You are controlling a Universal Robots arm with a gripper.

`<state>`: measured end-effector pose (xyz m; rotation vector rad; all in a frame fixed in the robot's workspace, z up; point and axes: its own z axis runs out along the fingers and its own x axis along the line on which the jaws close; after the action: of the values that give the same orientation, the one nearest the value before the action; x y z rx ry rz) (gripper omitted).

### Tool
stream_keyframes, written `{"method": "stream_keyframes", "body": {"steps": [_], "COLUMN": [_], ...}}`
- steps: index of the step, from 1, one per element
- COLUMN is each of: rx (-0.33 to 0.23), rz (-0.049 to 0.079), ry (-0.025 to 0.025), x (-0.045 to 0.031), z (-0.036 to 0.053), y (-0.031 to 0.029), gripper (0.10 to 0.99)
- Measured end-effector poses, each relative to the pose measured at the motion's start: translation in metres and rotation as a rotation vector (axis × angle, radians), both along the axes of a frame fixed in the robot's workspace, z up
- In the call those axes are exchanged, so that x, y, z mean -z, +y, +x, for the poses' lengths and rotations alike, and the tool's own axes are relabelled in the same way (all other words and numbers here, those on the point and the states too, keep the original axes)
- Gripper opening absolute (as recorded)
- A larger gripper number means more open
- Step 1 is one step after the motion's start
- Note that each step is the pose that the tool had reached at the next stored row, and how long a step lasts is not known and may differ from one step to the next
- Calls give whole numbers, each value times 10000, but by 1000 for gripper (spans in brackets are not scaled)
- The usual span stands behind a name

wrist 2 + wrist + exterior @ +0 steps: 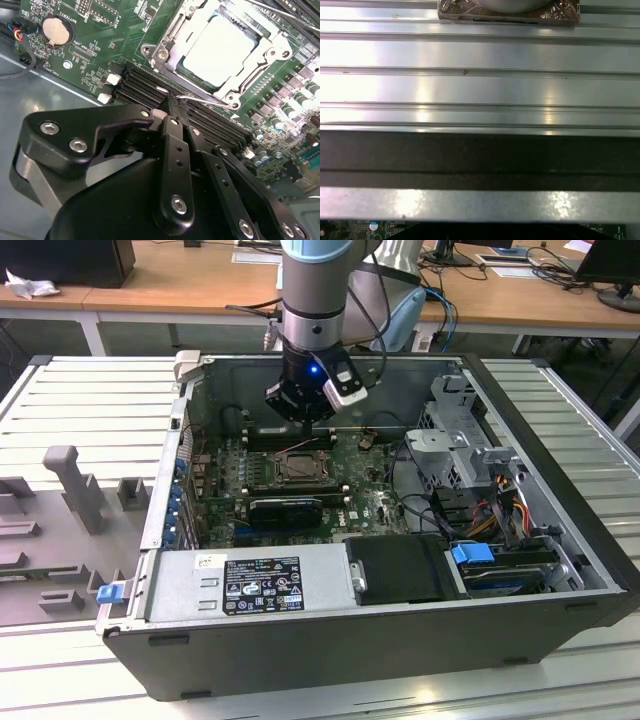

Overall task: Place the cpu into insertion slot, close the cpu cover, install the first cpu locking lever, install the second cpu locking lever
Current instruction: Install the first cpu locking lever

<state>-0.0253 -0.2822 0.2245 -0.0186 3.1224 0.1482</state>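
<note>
In the second wrist view the cpu [222, 47] lies flat in the insertion slot [300, 468], silver-grey top up. The cpu cover [169, 49], a silvery frame, lies shut over it, and the chip shows through its window. A thin wire locking lever [205, 100] runs along the socket's near edge. My gripper [171, 103] is shut with nothing between its black fingers, and its tip sits right at the free end of that lever. In the exterior view the gripper [305, 420] hangs inside the open computer case, just behind the socket.
Long black memory slots [145, 82] lie between my fingertips and the socket, with a coin cell [55, 30] further off. The case holds a power supply [250, 585], a drive cage [450, 430] and cables [500, 500]. Grey fixtures [75, 485] stand on the ribbed metal table [480, 85].
</note>
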Motion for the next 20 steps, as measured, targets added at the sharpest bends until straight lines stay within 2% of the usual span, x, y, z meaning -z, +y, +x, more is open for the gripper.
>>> {"method": "stream_keyframes", "body": {"steps": [14,16,20], "rx": [-1,-2,-124], "rz": [2,0,1], "ry": [-4,-32,-52], "x": [16,23,36], "z": [5,5,5], "y": [0,-1,-40], "gripper": [106,106,106]}}
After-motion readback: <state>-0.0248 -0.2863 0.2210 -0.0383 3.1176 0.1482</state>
